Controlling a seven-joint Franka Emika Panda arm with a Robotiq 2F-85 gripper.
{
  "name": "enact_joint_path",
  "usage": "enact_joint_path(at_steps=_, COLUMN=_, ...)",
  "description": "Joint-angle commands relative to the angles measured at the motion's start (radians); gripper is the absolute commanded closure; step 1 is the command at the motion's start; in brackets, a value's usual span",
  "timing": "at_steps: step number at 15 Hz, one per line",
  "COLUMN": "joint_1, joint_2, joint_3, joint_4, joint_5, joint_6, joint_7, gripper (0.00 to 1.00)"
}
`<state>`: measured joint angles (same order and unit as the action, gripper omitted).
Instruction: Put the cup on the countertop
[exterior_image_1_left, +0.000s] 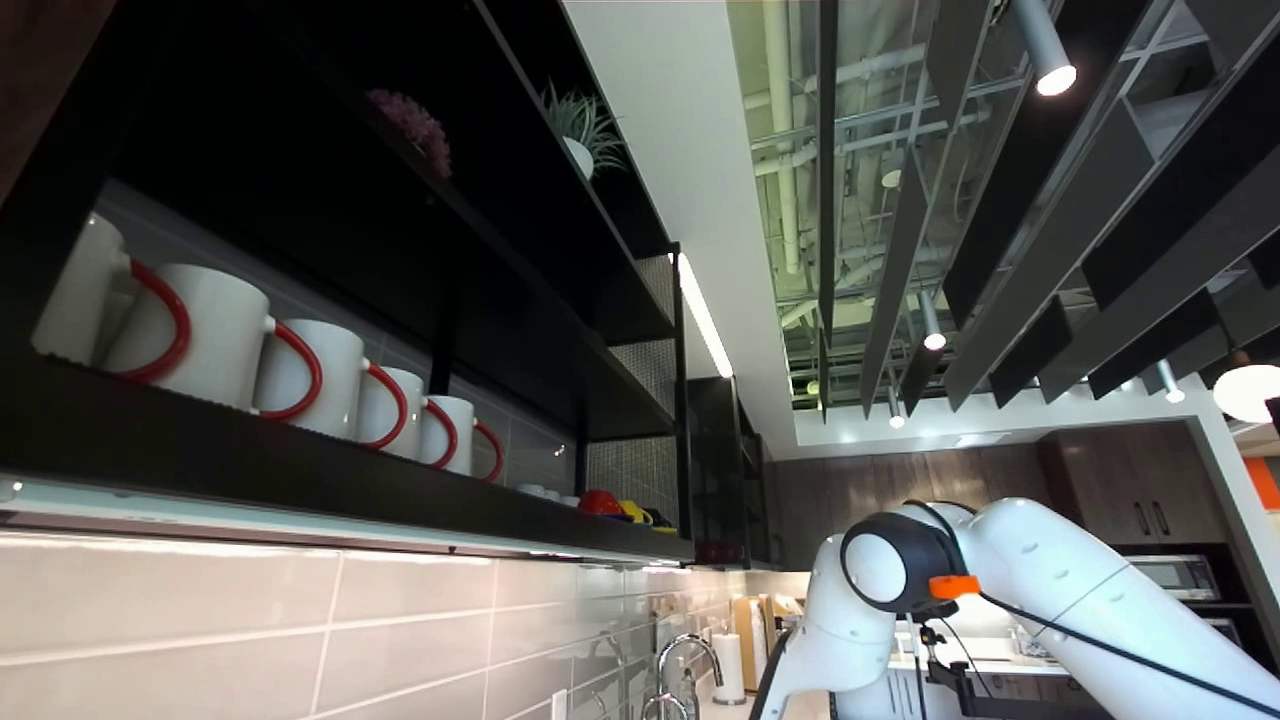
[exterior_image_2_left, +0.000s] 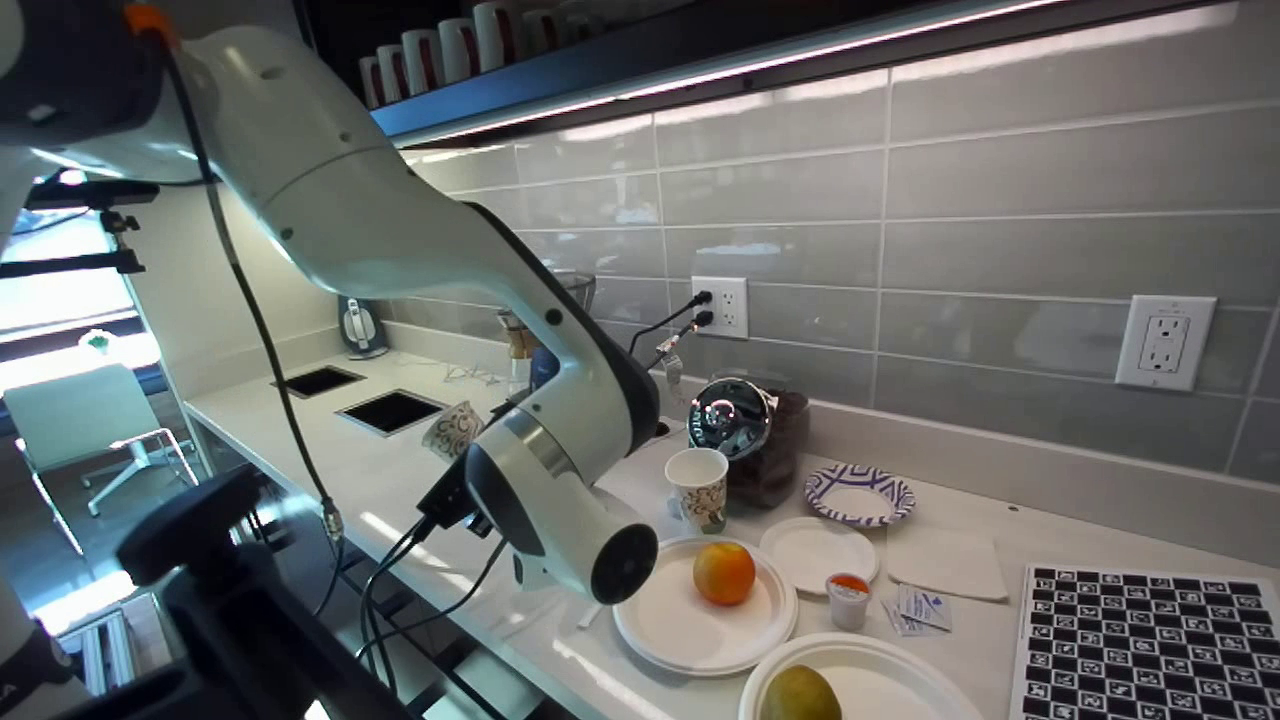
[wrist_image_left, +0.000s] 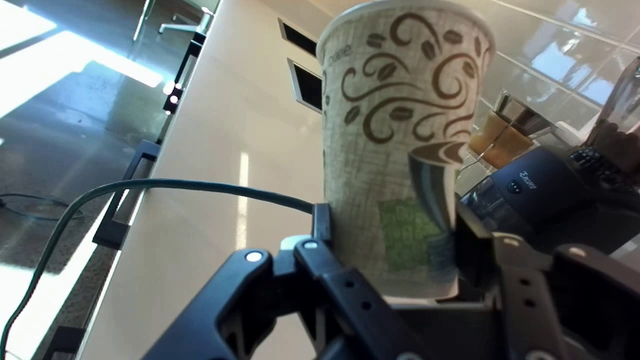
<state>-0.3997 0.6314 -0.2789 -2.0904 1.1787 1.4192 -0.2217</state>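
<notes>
The cup is in the gripper, 2 fingers pressed to its sides, rim toward 12 o'clock in the wrist view. In an exterior view it shows tilted in front of the counter; contact is unclear. From it there: 2 black openings at 10 o'clock, mugs at 12, a 2nd cup at 3, an orange on a plate at 4.

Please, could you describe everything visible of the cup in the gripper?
The cup looks like paper: beige, with brown swirls, coffee beans, a mug drawing and a green patch lower down. It widens towards the rim; contents cannot be told. The gripper grips its lower part from both sides. In an exterior view it appears tilted, above the counter.
</notes>
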Motion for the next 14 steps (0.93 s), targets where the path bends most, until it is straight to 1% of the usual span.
enact_joint_path(at_steps=1, joint_1=-0.036, joint_2=0.130, joint_3=0.021, joint_4=0.096, joint_5=0.053, joint_6=-0.095, joint_7=0.035, gripper=0.66)
enact_joint_path(at_steps=7, joint_1=-0.040, joint_2=0.219, joint_3=0.007, joint_4=0.132, joint_5=0.127, joint_6=-0.111, joint_7=0.128, gripper=0.66)
enact_joint_path(at_steps=14, joint_1=-0.042, joint_2=0.264, joint_3=0.003, joint_4=0.140, joint_5=0.188, joint_6=-0.135, joint_7=0.239, gripper=0.66)
